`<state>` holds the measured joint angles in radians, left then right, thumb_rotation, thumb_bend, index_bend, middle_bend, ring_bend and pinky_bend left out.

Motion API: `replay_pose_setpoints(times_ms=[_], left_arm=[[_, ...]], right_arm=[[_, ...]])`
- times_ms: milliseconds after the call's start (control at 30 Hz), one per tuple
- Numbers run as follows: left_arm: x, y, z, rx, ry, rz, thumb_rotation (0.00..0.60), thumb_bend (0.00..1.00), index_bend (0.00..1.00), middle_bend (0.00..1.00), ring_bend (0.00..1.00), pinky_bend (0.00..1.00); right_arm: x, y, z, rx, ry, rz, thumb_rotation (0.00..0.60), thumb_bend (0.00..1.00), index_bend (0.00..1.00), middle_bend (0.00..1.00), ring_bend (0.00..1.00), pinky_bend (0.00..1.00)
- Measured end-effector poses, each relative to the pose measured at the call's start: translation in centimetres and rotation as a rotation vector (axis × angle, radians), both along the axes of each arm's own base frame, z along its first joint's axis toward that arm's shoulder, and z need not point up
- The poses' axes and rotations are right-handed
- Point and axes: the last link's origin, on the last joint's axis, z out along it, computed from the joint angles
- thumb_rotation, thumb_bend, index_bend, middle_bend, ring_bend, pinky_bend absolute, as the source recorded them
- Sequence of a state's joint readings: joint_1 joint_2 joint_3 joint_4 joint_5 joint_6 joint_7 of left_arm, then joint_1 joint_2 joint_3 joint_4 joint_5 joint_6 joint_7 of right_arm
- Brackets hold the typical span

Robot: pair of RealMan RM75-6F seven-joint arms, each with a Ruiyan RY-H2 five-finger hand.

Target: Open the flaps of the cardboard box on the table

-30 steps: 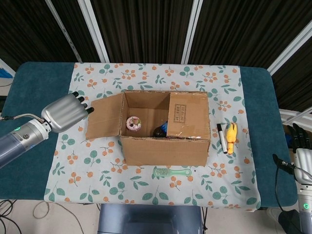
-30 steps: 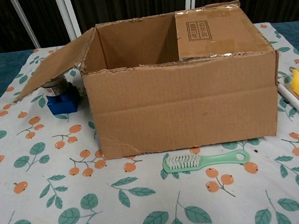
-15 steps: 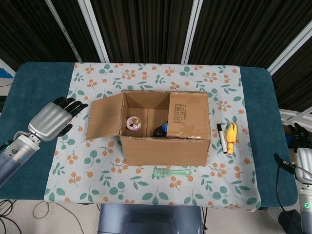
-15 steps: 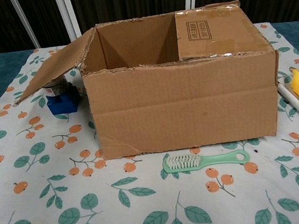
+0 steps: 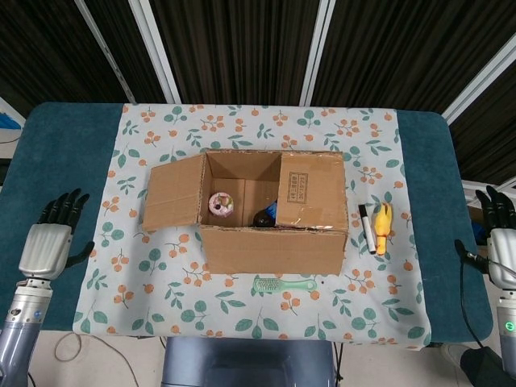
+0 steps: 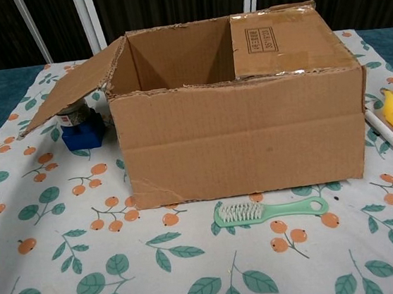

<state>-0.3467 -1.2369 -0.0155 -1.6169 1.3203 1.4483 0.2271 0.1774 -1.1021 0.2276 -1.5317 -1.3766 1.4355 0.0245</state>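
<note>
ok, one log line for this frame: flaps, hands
left flap folded out | right flap over cardboard box | left hand open, off cloth | right hand open, table edge

**Even overhead light, sharp pictures**

Both views are bright and evenly lit from above. Shadows are soft and short: one under the box [image 6: 240, 124] front edge, one beneath the open flap [image 6: 69, 90]. Tape on the closed flap [image 6: 291, 40] shows slight glare. The dark background is dim. Focus is sharp throughout, without noticeable edge distortion.
</note>
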Motion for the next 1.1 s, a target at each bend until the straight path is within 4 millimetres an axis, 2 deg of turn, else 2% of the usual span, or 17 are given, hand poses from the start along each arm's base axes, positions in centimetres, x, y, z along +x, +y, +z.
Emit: replay_pose_setpoints(times_ms=[67,200,267,367,633,833,933,1100], left_arm=[[-0.2,0.0,0.0,0.015,-0.024,0.003,0.6,0.26,0.0,0.0,0.0,0.1],[-0.4,0.1,0.0,0.051,-0.088,-0.008,0.6,0.26,0.0,0.0,0.0,0.1],[-0.7,0.1,0.0,0.057,-0.103,-0.008,0.6,0.26,0.0,0.0,0.0,0.1],[-0.8,0.1,-0.1,0.047,-0.132,0.002,0.6,0.26,0.0,0.0,0.0,0.1],[-0.9,0.3,-0.1,0.033,-0.166,0.007,0.6,0.26,0.0,0.0,0.0,0.1],[-1.0,0.3,-0.1,0.025,-0.176,0.013,0.6,0.26,0.0,0.0,0.0,0.1],[-1.0,0.4,-0.2,0.018,-0.179,0.016,0.6,0.26,0.0,0.0,0.0,0.1],[-1.0,0.5,-0.2,0.014,-0.189,0.02,0.6,0.26,0.0,0.0,0.0,0.1]], right_arm=[[0.9,-1.0,0.5,0.024,0.027,0.023,0.6,0.61,0.06,0.0,0.0,0.22],[3.2,-3.1,1.2,0.091,0.066,0.065,0.6,0.78,0.08,0.0,0.0,0.22],[4.9,-4.6,1.4,0.133,0.095,0.099,0.6,0.89,0.08,0.02,0.01,0.22],[8.0,-6.9,1.4,0.181,0.149,0.172,0.6,0.99,0.09,0.04,0.04,0.23],[16.8,-11.5,-1.2,0.331,0.292,0.387,0.6,1.0,0.15,0.12,0.09,0.23],[22.3,-13.6,-4.1,0.44,0.381,0.507,0.6,1.0,0.24,0.18,0.14,0.23],[24.7,-14.2,-5.9,0.478,0.399,0.563,0.6,1.0,0.27,0.2,0.16,0.23],[27.2,-14.9,-8.4,0.529,0.432,0.624,0.6,1.0,0.29,0.21,0.17,0.24]])
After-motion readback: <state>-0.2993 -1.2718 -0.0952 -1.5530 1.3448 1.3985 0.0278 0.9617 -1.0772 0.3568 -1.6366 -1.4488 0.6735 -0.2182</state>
